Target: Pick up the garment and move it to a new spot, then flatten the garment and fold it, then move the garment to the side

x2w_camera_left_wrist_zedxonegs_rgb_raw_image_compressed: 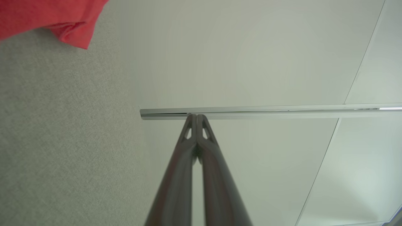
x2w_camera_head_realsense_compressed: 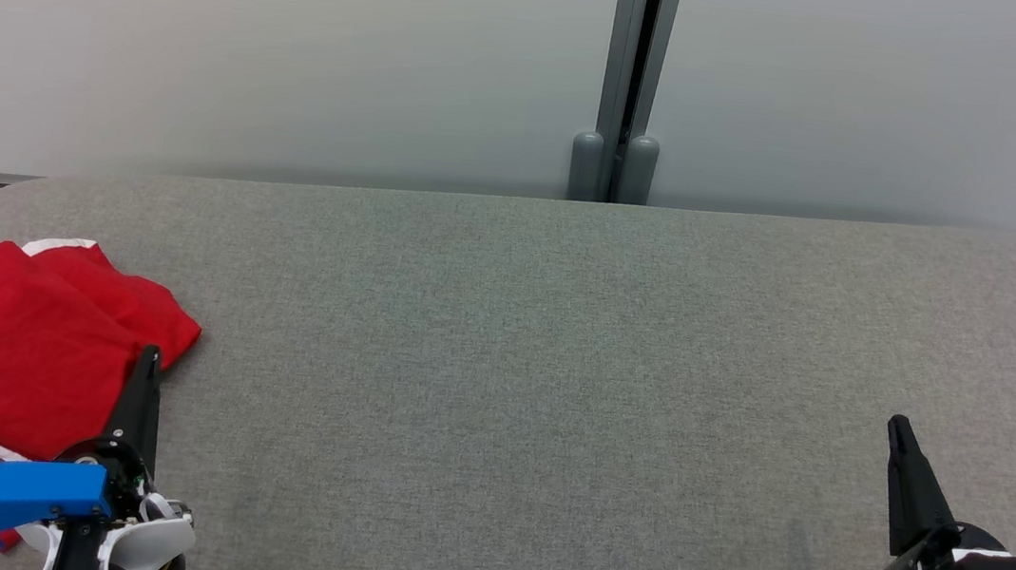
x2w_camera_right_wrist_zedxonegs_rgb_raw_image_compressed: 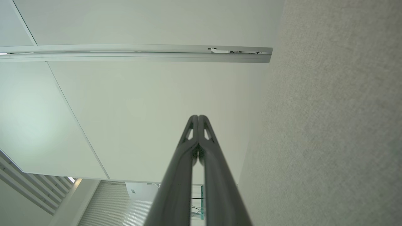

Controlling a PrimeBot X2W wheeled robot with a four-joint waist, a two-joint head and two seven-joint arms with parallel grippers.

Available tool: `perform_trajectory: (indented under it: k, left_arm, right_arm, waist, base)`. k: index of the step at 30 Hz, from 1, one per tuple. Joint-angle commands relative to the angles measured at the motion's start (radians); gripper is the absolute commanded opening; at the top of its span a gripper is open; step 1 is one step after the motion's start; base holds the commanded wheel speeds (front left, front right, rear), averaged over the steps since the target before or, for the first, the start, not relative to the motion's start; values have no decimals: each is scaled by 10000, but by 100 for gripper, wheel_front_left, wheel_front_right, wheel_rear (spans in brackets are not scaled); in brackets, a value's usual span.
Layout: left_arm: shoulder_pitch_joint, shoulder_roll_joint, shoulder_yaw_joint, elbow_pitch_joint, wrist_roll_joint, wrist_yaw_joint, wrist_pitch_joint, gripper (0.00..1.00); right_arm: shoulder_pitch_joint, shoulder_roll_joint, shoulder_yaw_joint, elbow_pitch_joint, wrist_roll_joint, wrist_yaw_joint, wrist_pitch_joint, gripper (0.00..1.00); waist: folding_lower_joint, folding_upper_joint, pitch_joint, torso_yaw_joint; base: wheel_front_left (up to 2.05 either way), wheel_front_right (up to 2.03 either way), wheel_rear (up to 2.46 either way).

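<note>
Red garment (x2w_camera_head_realsense_compressed: 13, 343) (white trim) heaped on grey table (x2w_camera_head_realsense_compressed: 508, 371), left end effector (x2w_camera_head_realsense_compressed: 151, 357) clenched beside it, right end effector (x2w_camera_head_realsense_compressed: 899, 427) clenched

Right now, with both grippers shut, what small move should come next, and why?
Probably open the left gripper and ease it toward the red garment. The garment lies bunched at the left edge of the grey table, right beside that gripper, whose fingers are shut and hold nothing. The right gripper, also shut, sits far across the table.
</note>
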Motion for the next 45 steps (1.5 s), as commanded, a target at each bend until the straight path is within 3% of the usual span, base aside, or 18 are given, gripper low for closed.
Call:
perform_trajectory:
  k: [1, 43, 44, 45]
  left_arm:
    - [-91, -13, 14, -51, -24, -36, 36, 0]
    - [-91, -13, 13, -52, -25, -37, 35, 0]
    - [0, 0, 0, 0, 0, 0, 0, 100]
    - [41, -8, -4, 75, 2, 0, -13, 100]
  right_arm:
    - [117, -12, -20, -34, 29, 4, 24, 0]
    - [117, -12, -19, -34, 29, 4, 23, 0]
    - [1, 0, 0, 0, 0, 0, 0, 100]
    - [13, 8, 8, 77, 0, 0, -2, 100]
  waist:
    - [0, 0, 0, 0]
    - [0, 0, 0, 0]
    - [0, 0, 0, 0]
    - [0, 0, 0, 0]
  base:
    - [0, 0, 0]
    - [0, 0, 0]
    - [0, 0, 0]
    - [0, 0, 0]
